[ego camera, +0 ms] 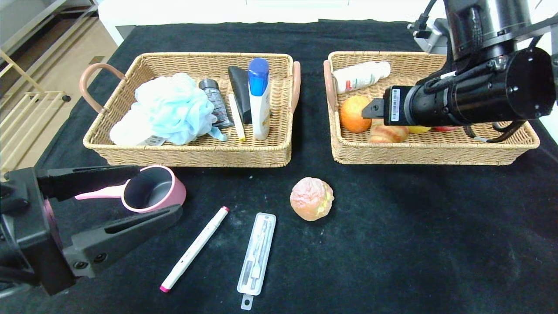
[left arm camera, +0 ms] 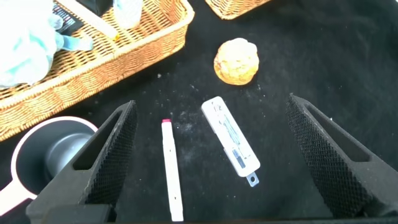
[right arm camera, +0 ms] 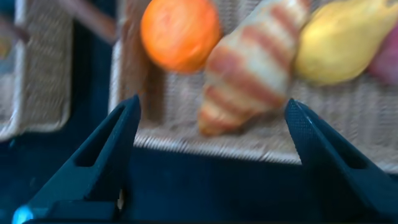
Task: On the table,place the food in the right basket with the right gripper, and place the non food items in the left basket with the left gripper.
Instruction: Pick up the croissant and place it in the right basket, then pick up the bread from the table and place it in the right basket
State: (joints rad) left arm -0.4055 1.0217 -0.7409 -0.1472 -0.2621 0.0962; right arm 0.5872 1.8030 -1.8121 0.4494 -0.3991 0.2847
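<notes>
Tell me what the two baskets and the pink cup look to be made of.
Left basket and right basket: woven wicker or rattan, natural tan, matte; the weave shows. Pink cup: probably smooth plastic with a dark grey lining, judging by its even sheen.

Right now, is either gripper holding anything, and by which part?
Nothing is held. The right gripper hangs open over the right basket, above the croissant. The left gripper hangs open over the marker.

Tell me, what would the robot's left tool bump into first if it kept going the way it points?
Probably the white marker on the table; the left tool is open above it, though depth is unclear.
</notes>
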